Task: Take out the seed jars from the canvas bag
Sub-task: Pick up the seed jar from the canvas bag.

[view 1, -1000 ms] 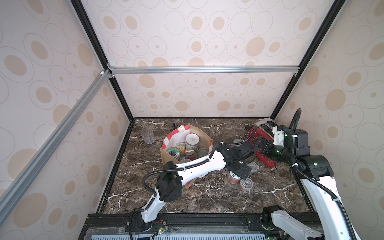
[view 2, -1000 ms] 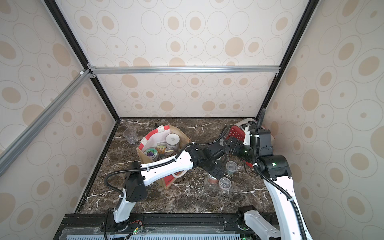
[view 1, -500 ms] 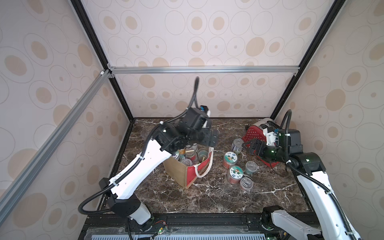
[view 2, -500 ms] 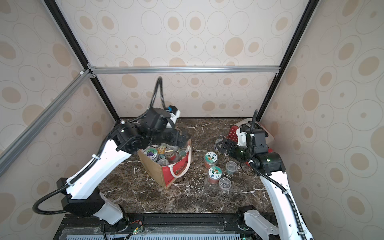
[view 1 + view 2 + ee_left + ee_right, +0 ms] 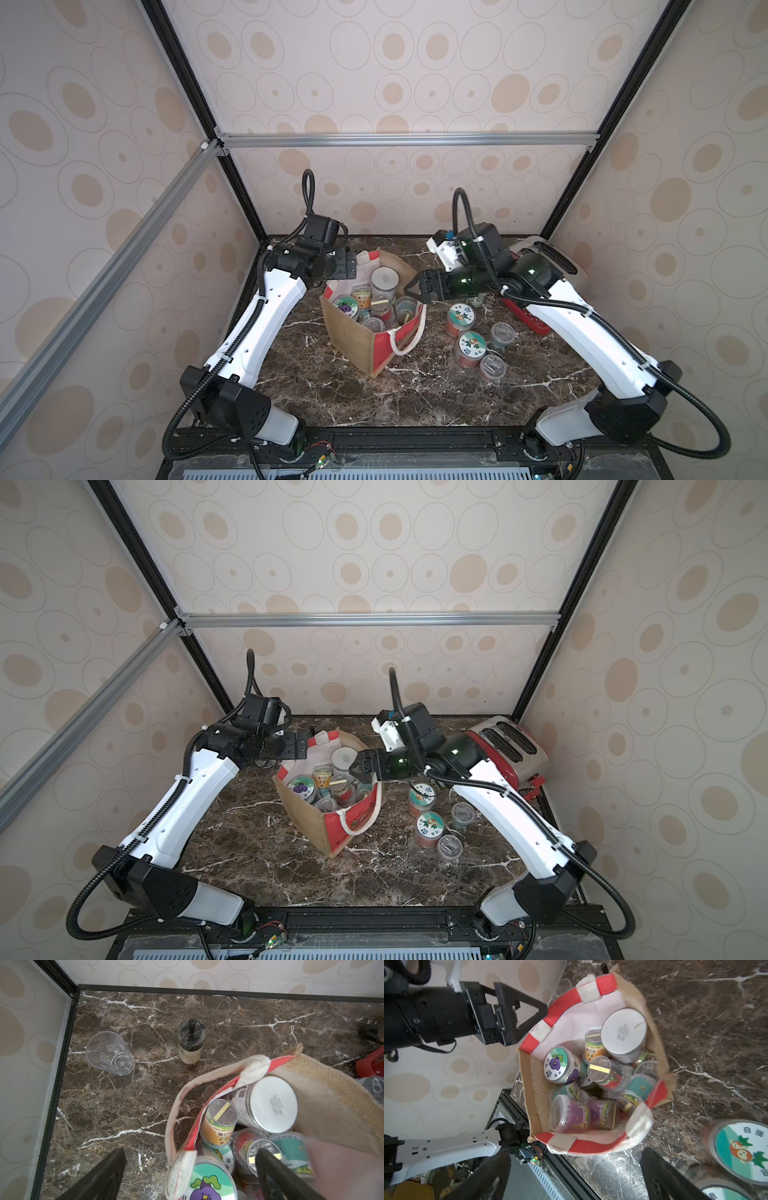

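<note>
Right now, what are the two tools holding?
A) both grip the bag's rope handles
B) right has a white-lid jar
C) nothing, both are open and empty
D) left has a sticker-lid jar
C: the left tool and the right tool both stand open with nothing between their fingers, on opposite sides of the canvas bag, and the seed jars lie inside it.

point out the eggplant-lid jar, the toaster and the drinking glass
eggplant-lid jar (image 5: pixel 556 1064), right wrist view, sticker lid centre
toaster (image 5: pixel 508 742), in a top view, slotted top
drinking glass (image 5: pixel 109 1055), left wrist view, side wall
</note>
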